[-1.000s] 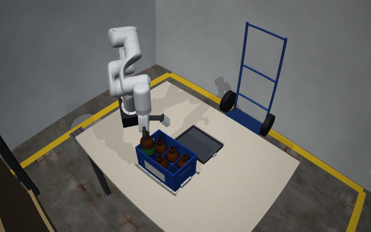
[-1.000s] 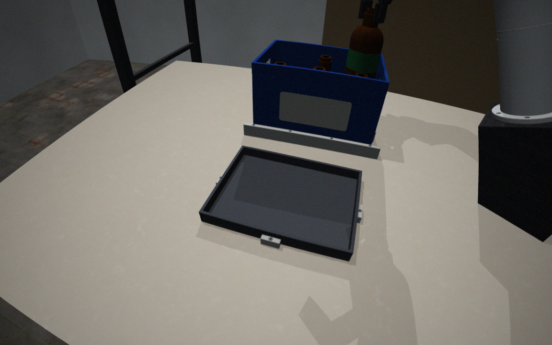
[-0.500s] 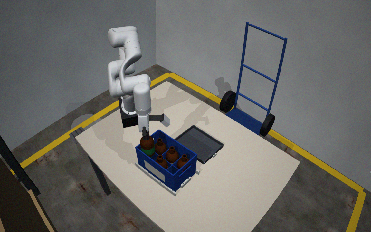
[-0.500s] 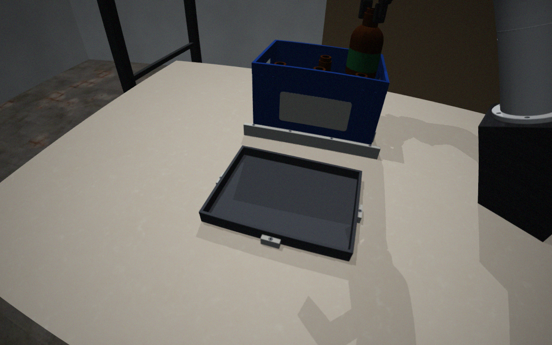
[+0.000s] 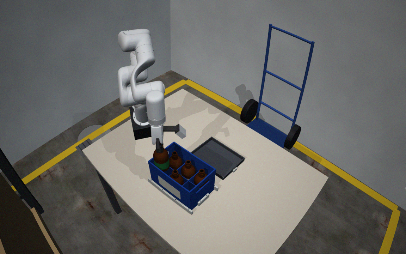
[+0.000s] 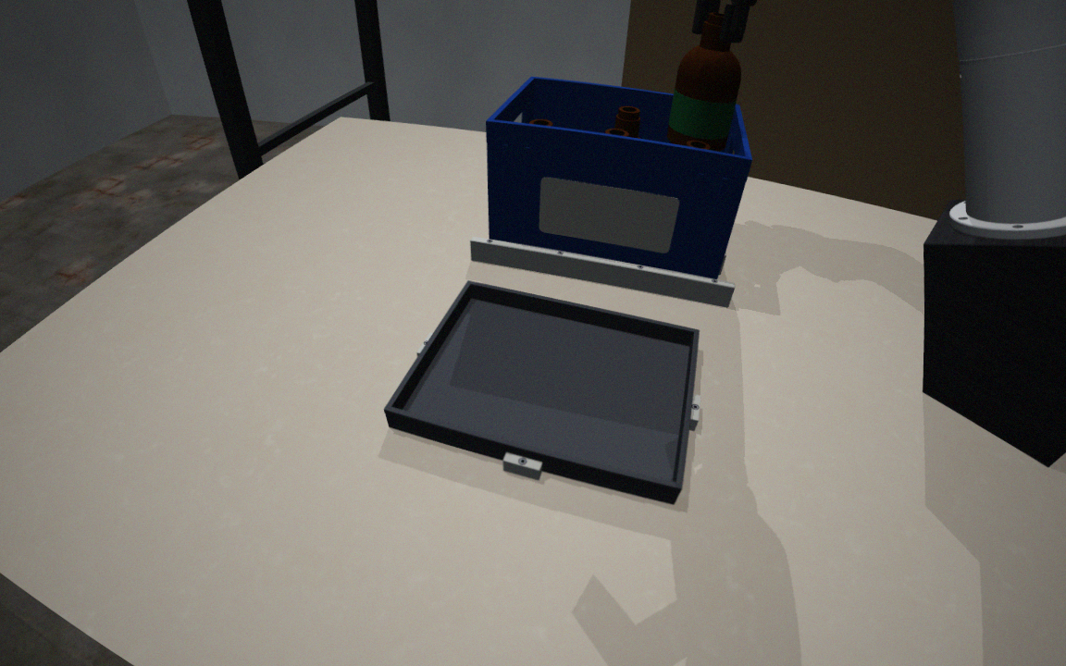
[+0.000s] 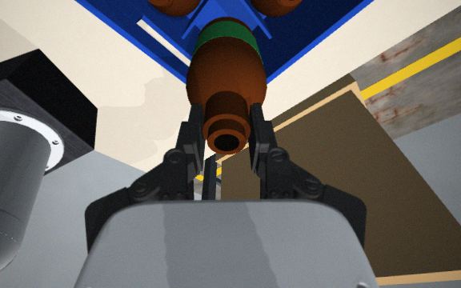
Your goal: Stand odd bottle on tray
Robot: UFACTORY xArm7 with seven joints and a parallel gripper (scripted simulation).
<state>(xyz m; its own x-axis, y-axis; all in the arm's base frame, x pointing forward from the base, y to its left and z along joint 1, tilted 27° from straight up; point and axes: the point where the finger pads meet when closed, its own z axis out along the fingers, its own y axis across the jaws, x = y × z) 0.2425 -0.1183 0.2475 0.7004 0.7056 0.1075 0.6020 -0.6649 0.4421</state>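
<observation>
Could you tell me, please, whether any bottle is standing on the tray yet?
No, the exterior view shows the dark tray with no bottle on it.

In the crate [image 5: 170, 186] [image 6: 512, 186], on the bench [image 5: 248, 202] [image 6: 230, 397] beside the tray [image 5: 239, 161] [image 6: 453, 443]: four bottles, seemingly standing; a fifth partly above the rim.
</observation>
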